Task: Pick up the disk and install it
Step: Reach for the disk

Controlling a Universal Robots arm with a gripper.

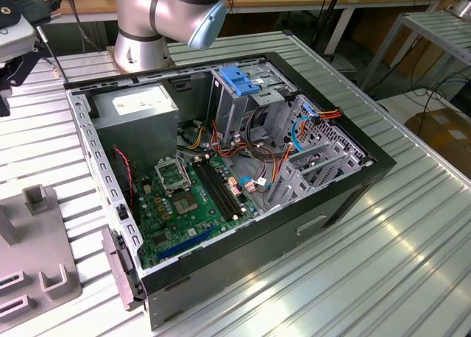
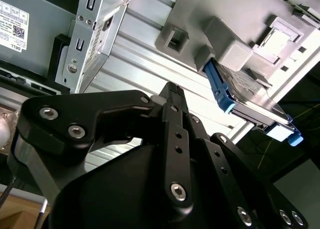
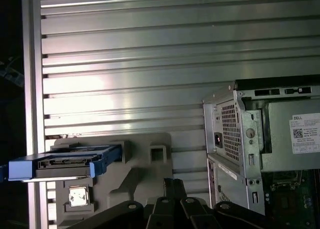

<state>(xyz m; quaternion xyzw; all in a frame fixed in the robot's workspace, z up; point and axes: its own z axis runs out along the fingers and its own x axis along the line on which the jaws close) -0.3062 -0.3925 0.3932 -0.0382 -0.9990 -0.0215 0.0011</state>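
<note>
Well apart: disk [image 3: 65,161] and gripper [image 3: 173,185].

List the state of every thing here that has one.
disk: slotted on edge in the grey holder, not gripped.
gripper: fingers shut, empty, apart from the disk.
computer case: lying on its side, side panel off, inside exposed.
</note>
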